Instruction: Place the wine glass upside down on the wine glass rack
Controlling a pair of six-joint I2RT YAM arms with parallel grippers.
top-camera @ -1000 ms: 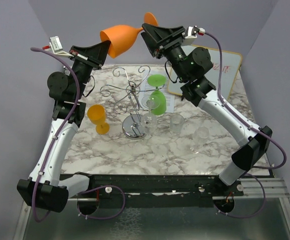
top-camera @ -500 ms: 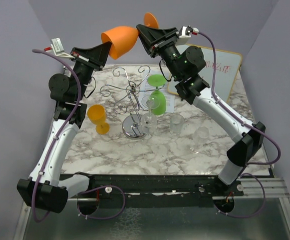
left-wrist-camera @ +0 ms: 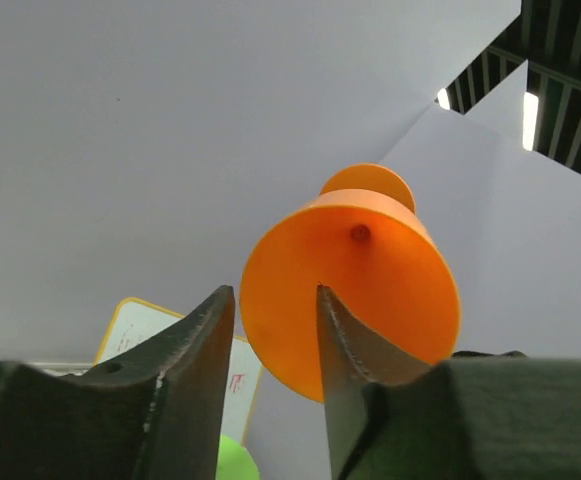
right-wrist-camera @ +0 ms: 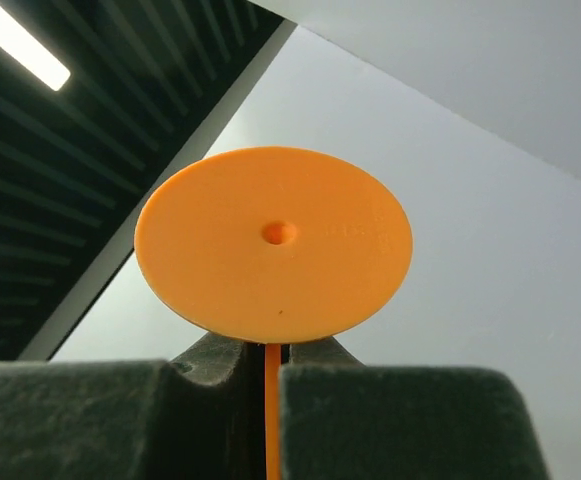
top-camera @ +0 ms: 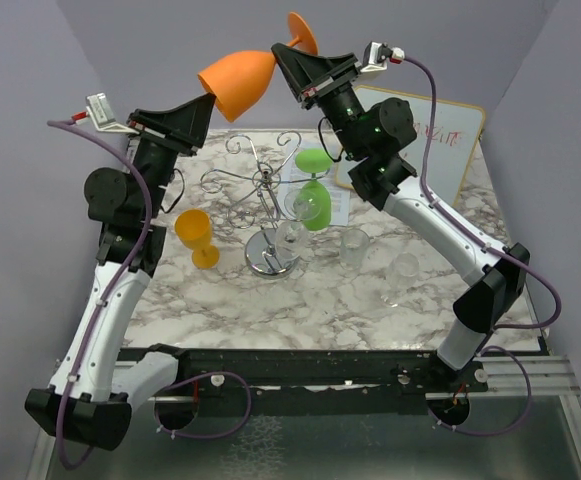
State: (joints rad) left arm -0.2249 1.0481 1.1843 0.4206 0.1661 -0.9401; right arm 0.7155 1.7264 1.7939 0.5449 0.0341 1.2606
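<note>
An orange wine glass [top-camera: 238, 82] hangs on its side high above the table, bowl to the left, foot [top-camera: 303, 32] to the upper right. My right gripper [top-camera: 282, 55] is shut on its thin stem [right-wrist-camera: 272, 400], just under the round foot [right-wrist-camera: 273, 240]. My left gripper [top-camera: 205, 100] is open at the bowl's mouth; in the left wrist view the bowl [left-wrist-camera: 355, 270] sits just past the spread fingertips of the left gripper [left-wrist-camera: 275, 292]. The chrome wine glass rack [top-camera: 265, 185] stands below on the marble table.
A green wine glass [top-camera: 315, 195] hangs upside down on the rack's right side. A yellow-orange goblet [top-camera: 196, 235] stands left of the rack. Clear glasses [top-camera: 354, 248] [top-camera: 404, 268] stand to its right. A whiteboard [top-camera: 440, 145] leans at the back right.
My right gripper has shut on the stem. My left gripper has opened off the bowl and that arm has drawn back slightly to the left. The glass has risen slightly.
</note>
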